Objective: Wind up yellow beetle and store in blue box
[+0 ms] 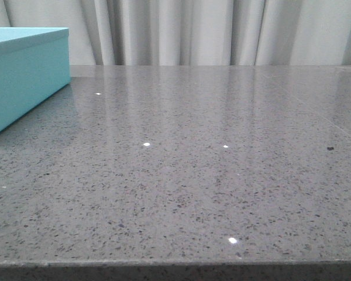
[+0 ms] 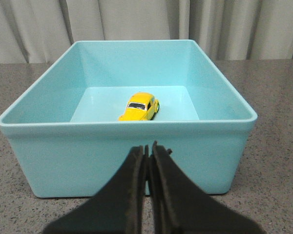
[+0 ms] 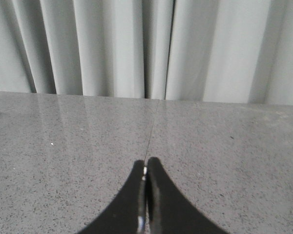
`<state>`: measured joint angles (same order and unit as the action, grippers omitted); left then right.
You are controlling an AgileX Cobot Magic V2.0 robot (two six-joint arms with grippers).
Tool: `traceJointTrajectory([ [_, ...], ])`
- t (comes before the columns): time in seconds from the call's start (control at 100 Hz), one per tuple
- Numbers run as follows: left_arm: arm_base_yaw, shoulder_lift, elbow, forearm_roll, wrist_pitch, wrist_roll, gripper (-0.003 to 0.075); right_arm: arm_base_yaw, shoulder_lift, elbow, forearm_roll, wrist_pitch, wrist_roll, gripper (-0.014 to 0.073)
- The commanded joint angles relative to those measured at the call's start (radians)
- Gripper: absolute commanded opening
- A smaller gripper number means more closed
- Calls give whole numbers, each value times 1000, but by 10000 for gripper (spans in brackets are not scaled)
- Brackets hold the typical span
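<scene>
In the front view, the surface (image 1: 181,193) is grey speckled stone, polished, with a few small bright light spots reflected on it. Its front edge runs along the bottom of the picture. The box (image 1: 23,76) stands at the far left of the surface, only one corner part of it in view, with its rim slightly overhanging the plain side. Behind the surface hangs a pale grey curtain (image 1: 210,32) in vertical folds. A small dark speck lies on the surface at the right. No arm shows in this view.

In the left wrist view, the box (image 2: 127,161) is open on top and seen from just above its near wall. The beetle (image 2: 139,107) sits on the box floor, about in the middle, on its wheels, with its dark rear window toward the camera. The left gripper (image 2: 148,151) is outside the box, in front of the near wall; its black jaws are pressed together and hold nothing. The same grey surface (image 2: 278,161) lies around the box, and the curtain (image 2: 136,19) is behind.

In the right wrist view, the right gripper (image 3: 145,168) hangs over bare surface (image 3: 224,161), jaws together and empty. A thin seam line runs across the stone toward the curtain (image 3: 112,48).

No writing or label can be read anywhere.
</scene>
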<state>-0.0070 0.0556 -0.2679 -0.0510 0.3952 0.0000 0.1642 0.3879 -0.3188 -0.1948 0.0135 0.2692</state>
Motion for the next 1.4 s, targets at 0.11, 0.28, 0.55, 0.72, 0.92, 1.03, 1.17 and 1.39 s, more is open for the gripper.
traceJointTrajectory([
  [0.11,-1,13,-11,-11,-125,0,-18,-2,3,0,-19,-132,-8,-64],
  [0.28,-1,13,-11,-11,-125,0,-18,-2,3,0,-19,-132,-8,-64],
  [0.55,-1,13,-11,-11,-125,0,-18,-2,3,0,-19,-132,-8,-64],
  [0.72,-1,13,-11,-11,-125,0,-18,-2,3,0,-19,-132,-8,-64],
  [0.92,-1,13,-5,-11,-125,0,-18,-2,3,0,-19,-132,-8,-64],
  [1.03,-1,11,27,-11,-143,-7,-18,-2,3,0,-19,-132,-8,-64],
  [1.17,-1,-32,113,-11,-254,-7,-18,-2,3,0,-19,-132,-8,-64],
  [1.39,-1,-94,244,-11,-363,-7,-18,-2,4,0,-19,-132,-8,-64],
])
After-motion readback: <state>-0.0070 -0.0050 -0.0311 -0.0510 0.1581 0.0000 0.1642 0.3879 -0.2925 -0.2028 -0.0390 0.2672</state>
